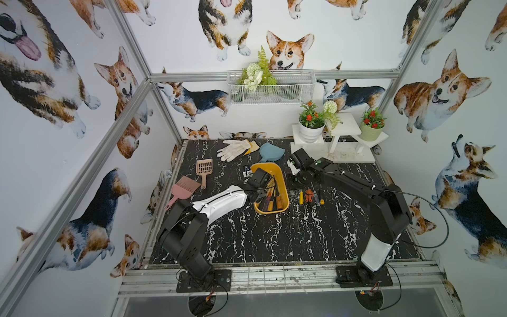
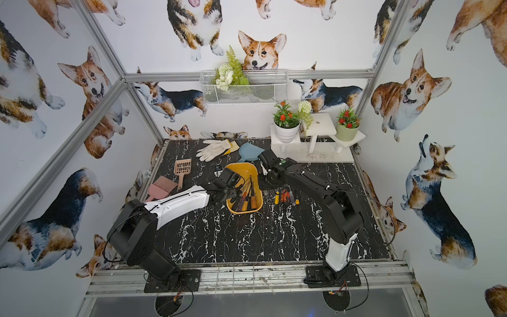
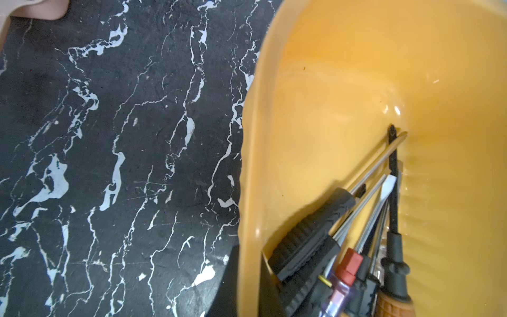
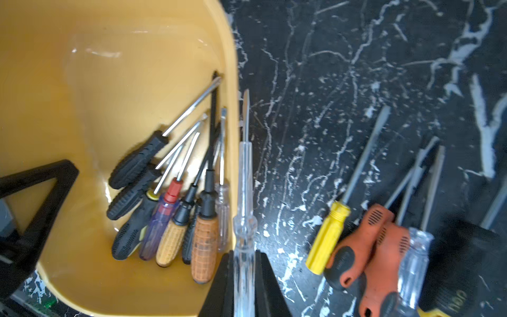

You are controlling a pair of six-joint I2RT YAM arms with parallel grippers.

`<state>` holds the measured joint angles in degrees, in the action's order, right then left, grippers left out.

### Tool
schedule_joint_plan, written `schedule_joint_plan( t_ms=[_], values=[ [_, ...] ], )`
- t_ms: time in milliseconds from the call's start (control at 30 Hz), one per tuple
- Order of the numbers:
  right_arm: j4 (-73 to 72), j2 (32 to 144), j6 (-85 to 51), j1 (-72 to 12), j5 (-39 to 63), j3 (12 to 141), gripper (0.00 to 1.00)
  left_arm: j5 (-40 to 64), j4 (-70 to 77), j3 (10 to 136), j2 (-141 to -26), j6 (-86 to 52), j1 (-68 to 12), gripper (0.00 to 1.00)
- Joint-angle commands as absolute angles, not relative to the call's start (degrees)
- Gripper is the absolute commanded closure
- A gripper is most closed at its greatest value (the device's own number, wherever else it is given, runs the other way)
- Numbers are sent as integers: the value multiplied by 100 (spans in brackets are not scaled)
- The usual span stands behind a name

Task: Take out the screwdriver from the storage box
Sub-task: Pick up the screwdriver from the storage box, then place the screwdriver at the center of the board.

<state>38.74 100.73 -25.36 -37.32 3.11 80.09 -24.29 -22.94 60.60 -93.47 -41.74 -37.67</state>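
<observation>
In both top views a black surface (image 1: 274, 241) veined with white floored an aluminium-framed booth whose walls (image 1: 68, 123) were papered with corgis. The mustard storage box (image 1: 274, 168) sat mid-surface. Behind it on the rear wall hung a white wire basket (image 1: 271, 87) of artificial flowers. A white stand (image 1: 343, 129) of potted plants stood behind the box toward the right arm's side. A white glove (image 1: 233, 149) and a blue scoop (image 1: 270, 153) lay just behind the box. A tan slotted scoop (image 1: 204, 167) and a pink brush (image 1: 185, 188) lay on its left-arm side. A bundle of screwdrivers (image 1: 270, 197) filled the box's near end, and loose screwdrivers (image 1: 310, 196) lay on the surface near its right wall.

In the left wrist view the left hand (image 3: 250, 263) was clamped on the box's wall, one black finger outside and one inside, with the bundle's handles just beside the inner finger.

In the right wrist view the right hand (image 4: 243, 254) was closed narrowly on the clear handle of a screwdriver (image 4: 244, 192). Its shaft pointed away from the hand. It ran along the box's rim just outside the wall, between the box and the loose screwdrivers. Raised lettering on an orange handle (image 4: 343, 260) was too blurred to read.
</observation>
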Motion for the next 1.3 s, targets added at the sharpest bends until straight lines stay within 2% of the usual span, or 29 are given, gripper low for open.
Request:
schedule_joint_plan(
  t_ms=[0,533,867,1133,1267],
  values=[
    [3723,9891,-2595,-3576,37,7748,100,-2552,-2144,6091,-9334,-4271,-3762,100],
    [4156,9554,-2145,-2661,-688,6989,100,-2516,-2127,6108,-9332,-4254,-3762,100],
    [4316,10080,-1984,-2560,-505,7024,100,-2531,-2140,6170,-9299,-4228,-3762,100],
    [4282,10096,-2001,-2558,-505,7048,71,-2660,-1708,5819,-8993,-4212,-3762,100],
    [4320,10155,-1986,-2558,-477,7097,65,-2686,-1723,5810,-8956,-4184,-3762,100]
  ],
)
